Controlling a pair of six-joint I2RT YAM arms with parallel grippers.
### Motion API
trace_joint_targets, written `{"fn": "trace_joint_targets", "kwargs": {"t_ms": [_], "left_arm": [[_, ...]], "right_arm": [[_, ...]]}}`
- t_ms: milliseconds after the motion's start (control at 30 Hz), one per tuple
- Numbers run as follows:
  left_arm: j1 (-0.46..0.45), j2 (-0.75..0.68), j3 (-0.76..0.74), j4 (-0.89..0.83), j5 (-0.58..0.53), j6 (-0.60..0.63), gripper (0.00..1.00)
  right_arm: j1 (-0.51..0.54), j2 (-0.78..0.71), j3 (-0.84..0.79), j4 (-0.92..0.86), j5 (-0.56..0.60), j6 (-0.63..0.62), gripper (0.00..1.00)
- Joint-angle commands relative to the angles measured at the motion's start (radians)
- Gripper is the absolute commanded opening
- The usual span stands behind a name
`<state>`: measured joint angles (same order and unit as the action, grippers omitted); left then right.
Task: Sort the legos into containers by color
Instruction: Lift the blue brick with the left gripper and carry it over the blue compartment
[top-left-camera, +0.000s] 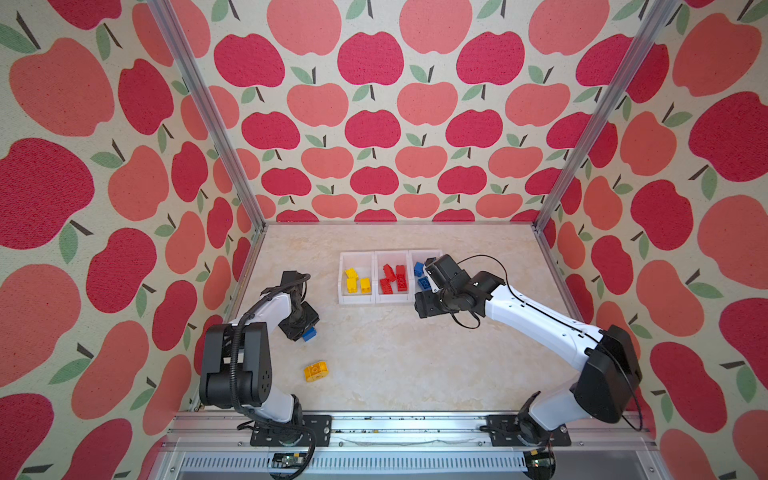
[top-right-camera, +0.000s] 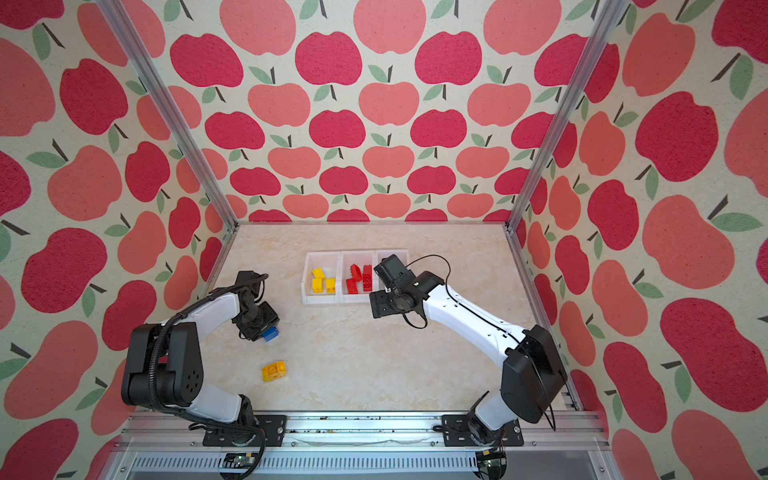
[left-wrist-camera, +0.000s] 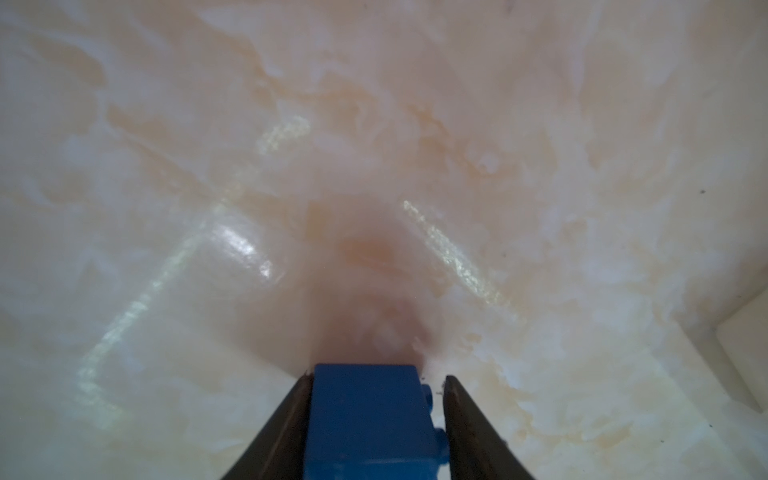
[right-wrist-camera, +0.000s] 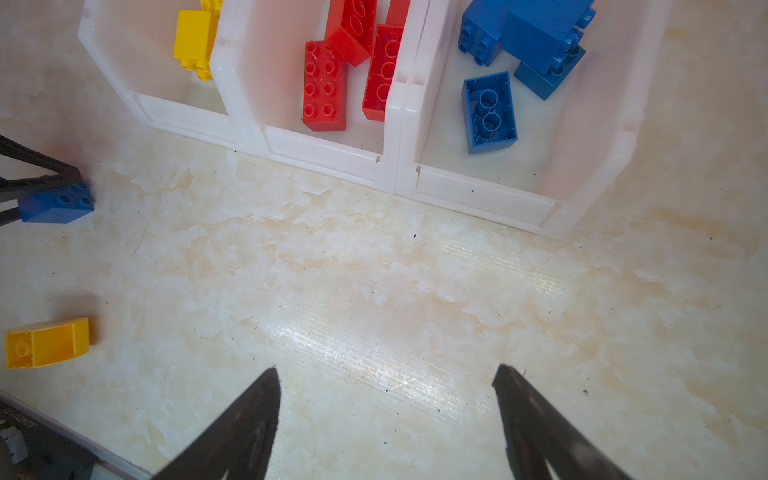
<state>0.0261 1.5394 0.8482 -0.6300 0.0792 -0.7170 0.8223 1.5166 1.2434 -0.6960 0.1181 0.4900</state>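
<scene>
Sorting's nearly done: just blue brick (top-left-camera: 309, 333) + yellow piece (top-left-camera: 316, 371) outside the bins (top-left-camera: 357, 300). Ur left gripper (left-wrist-camera: 376, 376) hugs the blue brick (clamped? can't tell), right gripper (right-wrist-camera: 386, 374) gapes empty.

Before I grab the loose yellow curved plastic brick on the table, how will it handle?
The yellow curved plastic brick looks hollow, so it is probably light and easily nudged. Its glossy curved face may slip when pinched; the flat sides seem safer.

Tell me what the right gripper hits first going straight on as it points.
Most likely the bare table, short of the containers; nothing else shows ahead of the right gripper. Depth is unclear.
</scene>
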Motion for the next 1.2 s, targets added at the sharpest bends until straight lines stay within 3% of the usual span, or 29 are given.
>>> {"fn": "trace_joint_targets", "kwargs": {"t_ms": [0,333,600,900,1167], "left_arm": [[-0.009,0.001,-0.009,-0.009,-0.009,0.0,0.48],[-0.04,-0.027,-0.003,-0.025,-0.014,-0.001,0.41],[-0.12,-0.118,0.027,-0.071,-0.055,-0.02,0.4],[-0.337,-0.17,0.174,-0.123,-0.14,-0.034,0.38],[-0.536,-0.019,0.41,-0.105,-0.179,-0.001,0.37]], "right_arm": [[-0.005,-0.017,-0.016,0.0,-0.004,0.022,0.83],[-0.005,-0.037,-0.035,0.0,0.0,0.028,0.83],[-0.012,-0.092,-0.108,0.005,-0.001,0.065,0.83],[-0.05,-0.23,-0.32,0.045,-0.04,0.159,0.86],[-0.068,-0.331,-0.428,0.043,-0.042,0.21,0.89]]}}
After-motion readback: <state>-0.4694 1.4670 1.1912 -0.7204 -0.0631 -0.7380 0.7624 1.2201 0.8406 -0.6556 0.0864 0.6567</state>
